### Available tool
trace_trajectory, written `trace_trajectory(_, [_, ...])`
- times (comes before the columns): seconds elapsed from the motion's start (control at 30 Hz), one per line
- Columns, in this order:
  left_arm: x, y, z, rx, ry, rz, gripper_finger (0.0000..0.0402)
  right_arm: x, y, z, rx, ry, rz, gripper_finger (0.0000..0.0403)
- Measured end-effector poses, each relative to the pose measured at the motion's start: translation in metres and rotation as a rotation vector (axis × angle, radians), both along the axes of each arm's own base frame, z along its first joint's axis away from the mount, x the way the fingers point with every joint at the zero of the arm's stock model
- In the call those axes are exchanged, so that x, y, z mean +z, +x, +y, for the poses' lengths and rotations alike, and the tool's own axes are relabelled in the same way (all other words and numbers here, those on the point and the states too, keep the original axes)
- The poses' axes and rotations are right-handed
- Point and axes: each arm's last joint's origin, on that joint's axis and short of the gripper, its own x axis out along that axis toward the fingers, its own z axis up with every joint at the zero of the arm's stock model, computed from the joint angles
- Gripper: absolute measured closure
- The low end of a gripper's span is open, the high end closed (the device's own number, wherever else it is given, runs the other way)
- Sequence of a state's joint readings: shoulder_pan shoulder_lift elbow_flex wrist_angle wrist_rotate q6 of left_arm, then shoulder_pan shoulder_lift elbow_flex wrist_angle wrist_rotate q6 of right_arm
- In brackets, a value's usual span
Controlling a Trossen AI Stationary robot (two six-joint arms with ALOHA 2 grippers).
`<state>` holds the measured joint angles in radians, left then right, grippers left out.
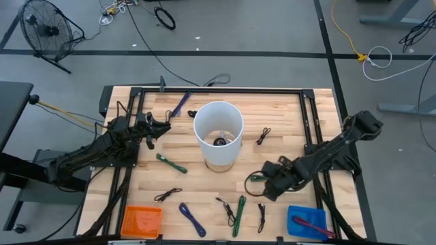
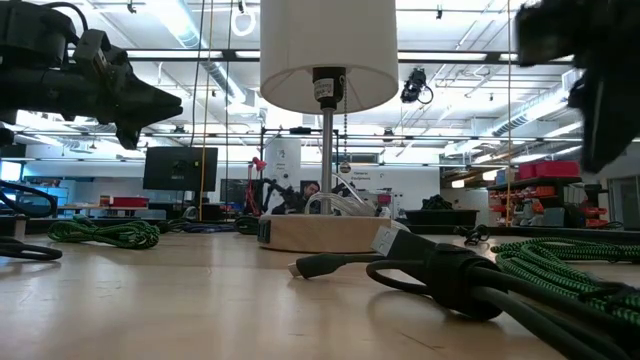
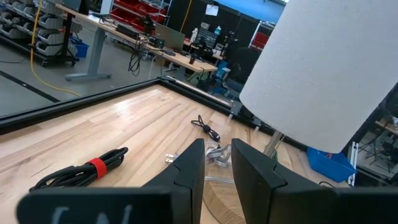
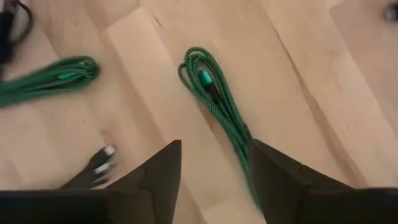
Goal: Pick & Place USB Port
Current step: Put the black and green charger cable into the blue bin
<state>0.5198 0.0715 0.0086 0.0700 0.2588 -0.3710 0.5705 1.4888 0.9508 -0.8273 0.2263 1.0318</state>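
One green cable [image 4: 217, 99], end cut off.

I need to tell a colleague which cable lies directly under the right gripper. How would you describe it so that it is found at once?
Start from the white cylindrical lampshade at the middle of the wooden table. Toward the right arm, the open right gripper hangs over a green braided cable folded into a long narrow loop. Unlike the other green cables nearby, it lies between this gripper's fingers.
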Motion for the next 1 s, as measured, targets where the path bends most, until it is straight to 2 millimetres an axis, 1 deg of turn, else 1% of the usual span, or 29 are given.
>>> trace_trajectory(0.23, [0.000,0.000,0.000,0.000,0.000,0.000,0.0319,-0.028,0.018,-0.010,0.037,-0.070,0.104,0.0173])
trace_trajectory(0.4, [0.000,0.000,0.000,0.001,0.000,0.000,0.0319,-0.045,0.025,-0.015,0.072,-0.113,0.175,0.0152])
trace_trajectory(0.53, [0.000,0.000,0.000,0.002,-0.001,0.000,0.0319,-0.057,0.028,-0.018,0.071,-0.110,0.231,0.0146])
trace_trajectory(0.63, [0.000,0.000,0.000,0.002,0.000,0.000,0.0319,-0.063,0.031,-0.019,0.064,-0.102,0.256,0.0150])
trace_trajectory(0.7, [0.000,0.000,0.000,0.002,0.000,0.000,0.0319,-0.067,0.032,-0.020,0.058,-0.094,0.276,0.0165])
trace_trajectory(0.77, [0.000,0.000,0.000,0.002,-0.001,0.000,0.0319,-0.069,0.033,-0.020,0.060,-0.079,0.289,0.0198])
trace_trajectory(0.83, [0.000,0.000,0.000,0.003,-0.001,0.000,0.0319,-0.070,0.033,-0.019,0.077,-0.066,0.298,0.0253])
trace_trajectory(0.93, [0.000,0.000,0.000,0.003,-0.001,0.000,0.0319,-0.070,0.034,-0.018,0.098,-0.049,0.296,0.0362])
trace_trajectory(0.97, [0.000,0.000,0.000,0.003,-0.001,0.000,0.0319,-0.070,0.034,-0.018,0.102,-0.046,0.298,0.0379])
trace_trajectory(1.0, [0.000,0.000,0.000,0.003,-0.001,0.000,0.0319,-0.070,0.033,-0.018,0.102,-0.038,0.302,0.0381])
